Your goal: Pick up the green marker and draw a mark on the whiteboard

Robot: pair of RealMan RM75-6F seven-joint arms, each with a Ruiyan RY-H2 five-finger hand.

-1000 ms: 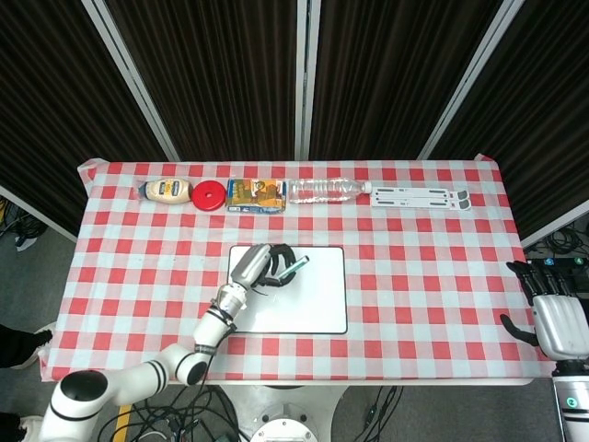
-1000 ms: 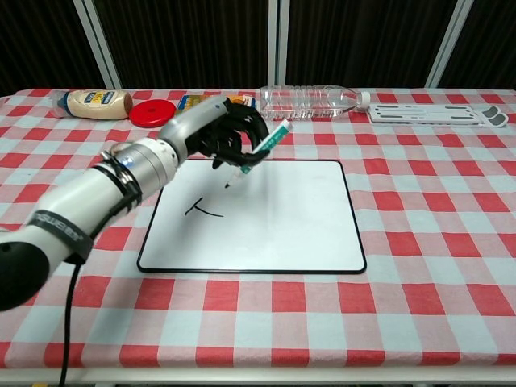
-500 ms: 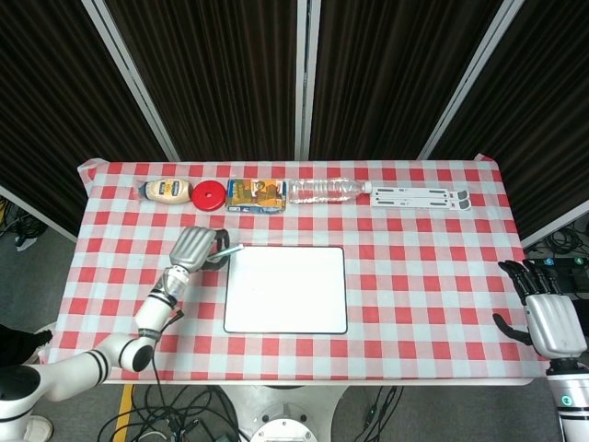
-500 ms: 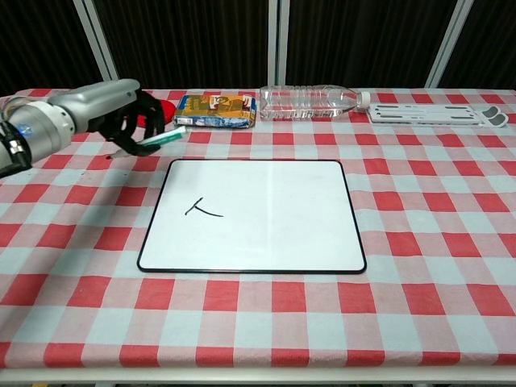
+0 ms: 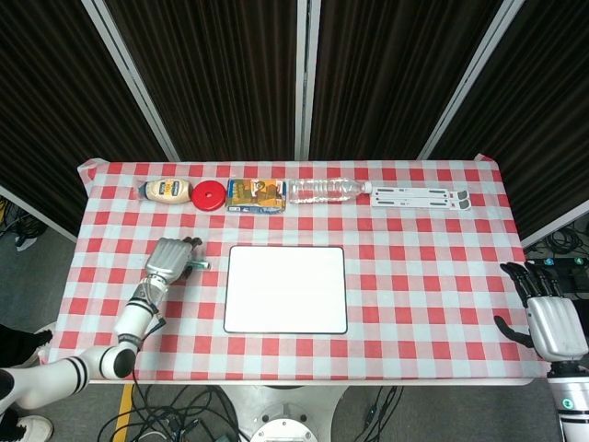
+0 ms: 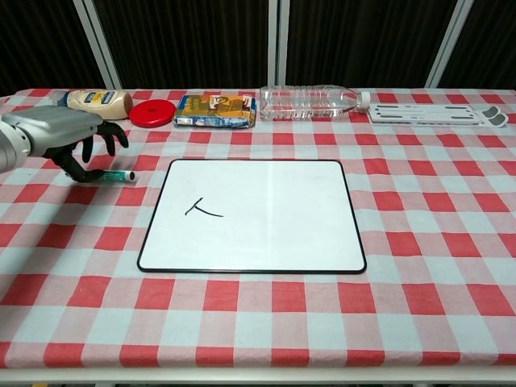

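Note:
The green marker (image 6: 114, 175) lies flat on the checked cloth, left of the whiteboard (image 6: 258, 214). My left hand (image 6: 63, 139) arches over the marker's left end with its fingers spread, and the fingertips stand right at that end. In the head view only the marker's tip (image 5: 199, 265) shows past the left hand (image 5: 168, 261). A short black mark (image 6: 203, 210) sits on the board's left part. The whiteboard (image 5: 285, 288) looks blank from the head view. My right hand (image 5: 557, 319) hangs off the table's right edge, fingers apart and holding nothing.
Along the far edge lie a mayonnaise bottle (image 6: 98, 101), a red lid (image 6: 153, 111), a snack packet (image 6: 216, 111), a clear water bottle (image 6: 310, 101) and a white folding stand (image 6: 439, 114).
My left hand carried the marker off the board to the left, brought it down onto the cloth and spread its fingers. The right hand has barely moved.

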